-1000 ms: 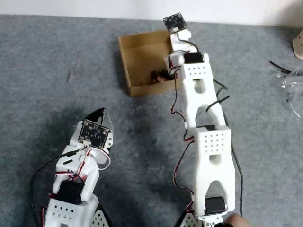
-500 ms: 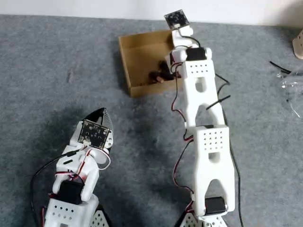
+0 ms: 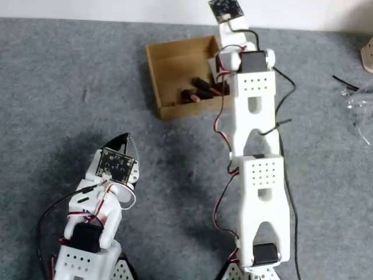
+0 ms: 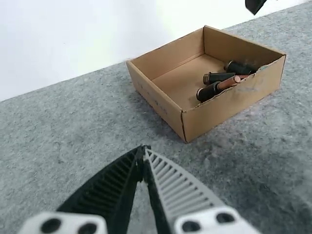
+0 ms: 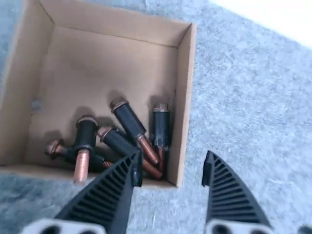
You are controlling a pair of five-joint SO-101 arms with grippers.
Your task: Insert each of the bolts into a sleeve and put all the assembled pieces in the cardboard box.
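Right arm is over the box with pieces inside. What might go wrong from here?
1. The open right gripper hangs over a wall of the box; a low pull-back might snag it and drag the box.
2. The pieces lie piled against that wall, so a knock might shake them apart.
3. The arm's wires hang near the box corner and may catch it.

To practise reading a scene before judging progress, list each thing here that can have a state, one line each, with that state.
cardboard box: upright, open-topped, holding pieces.
assembled pieces: bolts inside sleeves, lying piled in one corner of the box.
left gripper: shut, empty, apart from the box.
right gripper: open, empty, above the box's edge by the pieces.
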